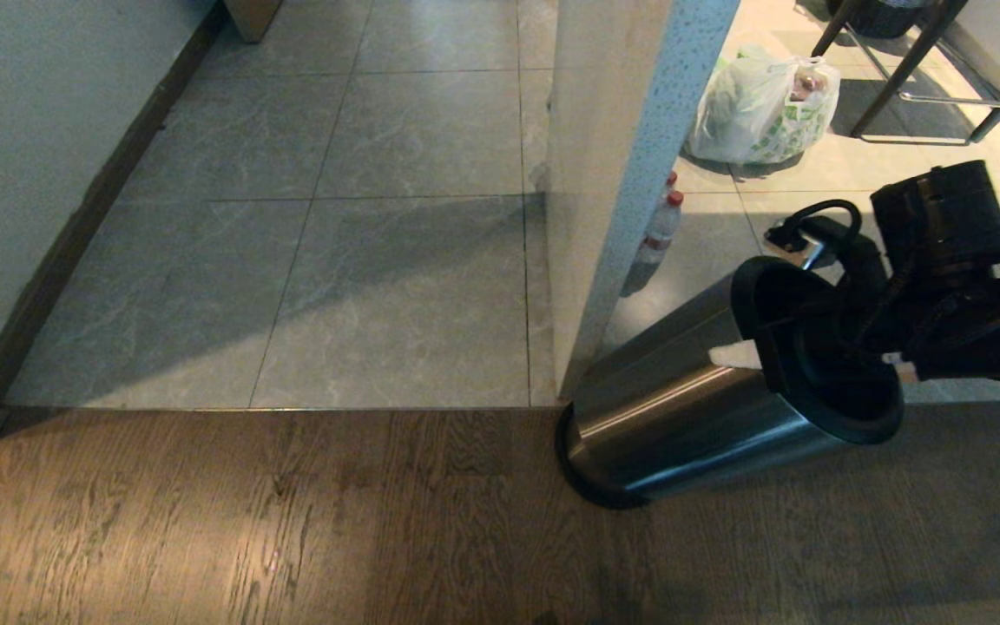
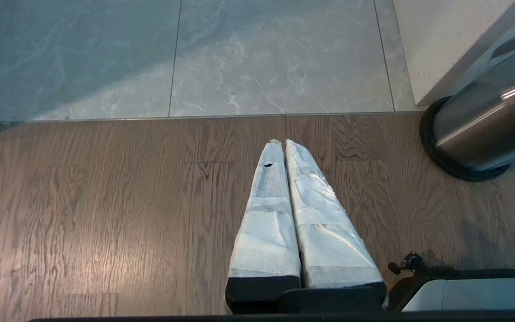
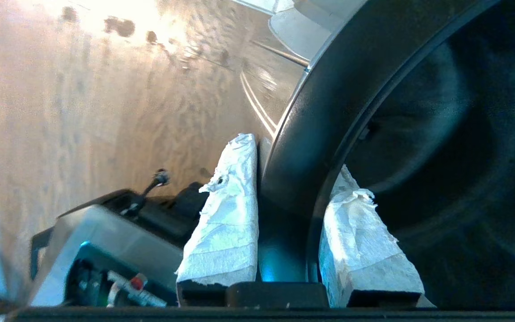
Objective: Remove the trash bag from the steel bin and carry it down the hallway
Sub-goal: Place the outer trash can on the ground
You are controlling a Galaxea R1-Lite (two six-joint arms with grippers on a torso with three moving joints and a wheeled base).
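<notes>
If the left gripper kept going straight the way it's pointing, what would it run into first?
Probably the grey tile floor: the left gripper, fingers closed and empty, points forward and down at bare tiles beyond the boards. Nothing lies in its line; the steel bin stands well off to one side. Depth is hard to judge.

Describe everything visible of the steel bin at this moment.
The steel bin is a shiny brushed-steel cylinder with a black rim ring and a black base. It is tilted, its base edge on the wood floor beside the speckled pillar, its mouth raised to the right. The right gripper is shut on the rim, one padded finger outside and one inside. The inside looks dark; no liner can be made out.
</notes>
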